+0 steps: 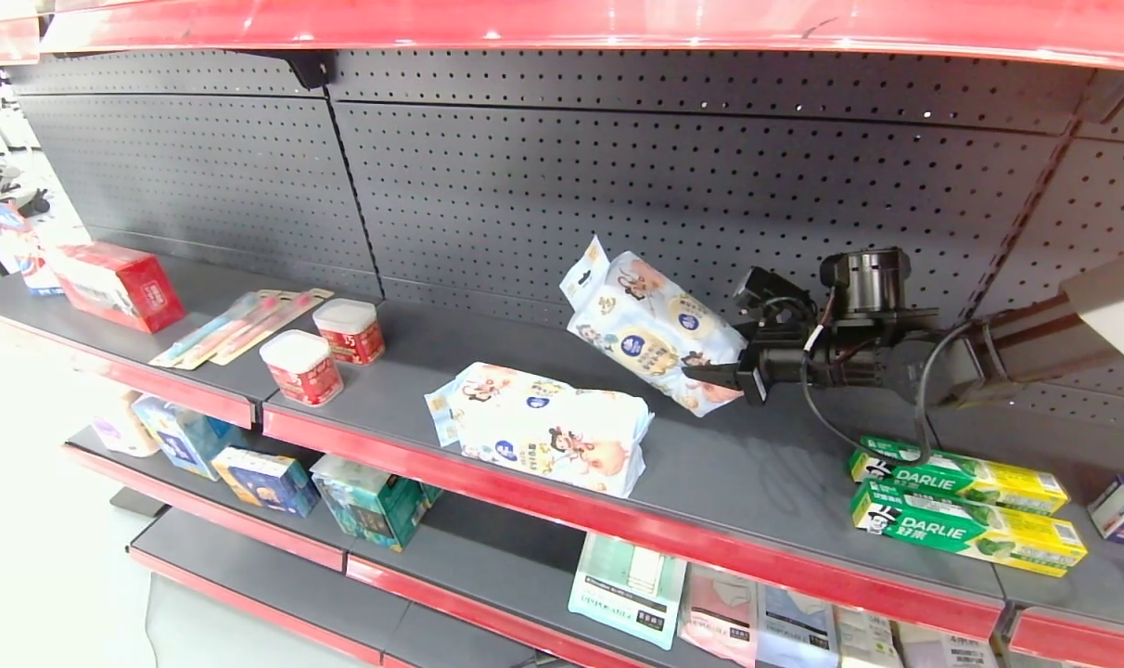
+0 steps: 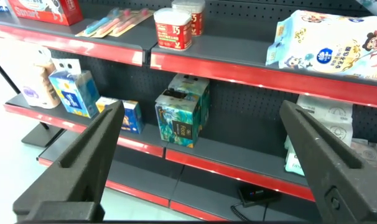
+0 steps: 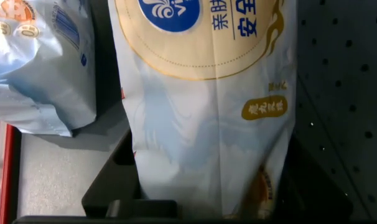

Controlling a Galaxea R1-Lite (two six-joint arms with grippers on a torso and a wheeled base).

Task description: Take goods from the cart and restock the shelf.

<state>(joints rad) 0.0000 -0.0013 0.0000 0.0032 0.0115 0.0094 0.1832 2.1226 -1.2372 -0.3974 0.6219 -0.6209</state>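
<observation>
The right tool point(image 1: 710, 380) grips a tilted wipes pack point(image 1: 650, 320) over the shelf point(image 1: 766, 464); a second pack point(image 1: 539, 427) lies beside, toothpaste boxes point(image 1: 965, 533) near; left tool point(image 2: 201, 109) spread open

Dark pegboard back panel point(image 1: 525, 186); pale floor point(image 1: 43, 557).

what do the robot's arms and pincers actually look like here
The right arm has a pale grey boxy link, then dark metal wrist parts. The right pincer is black, with a dark cylinder on top and a black cable looping beneath. The left pincer has two matte dark grey fingers, long and flat-faced with bevelled edges.
</observation>
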